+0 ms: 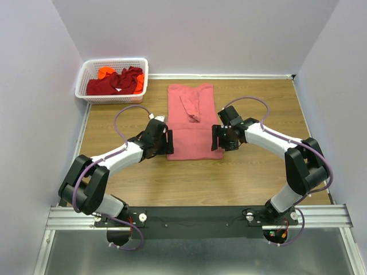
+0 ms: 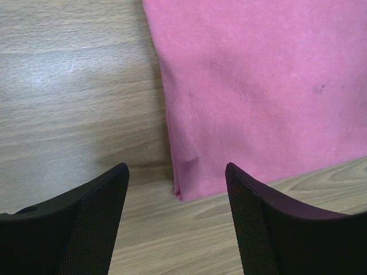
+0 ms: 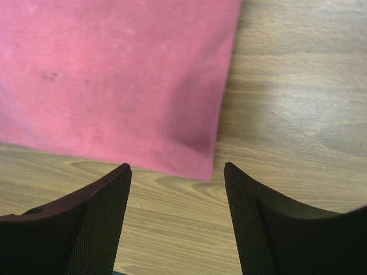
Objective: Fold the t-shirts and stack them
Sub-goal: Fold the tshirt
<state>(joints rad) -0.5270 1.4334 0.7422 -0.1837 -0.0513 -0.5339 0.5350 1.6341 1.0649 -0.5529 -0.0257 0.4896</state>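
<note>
The salmon-pink t-shirt lies flat in the middle of the table, folded into a long narrow strip with a sleeve tucked on top. My left gripper hovers open at its near left corner, which shows in the left wrist view. My right gripper hovers open at its near right corner, which shows in the right wrist view. Both grippers are empty. A dark red t-shirt and a bright orange t-shirt lie crumpled in the basket.
The white lattice basket stands at the back left corner of the wooden table. Grey walls close in the table at the left, back and right.
</note>
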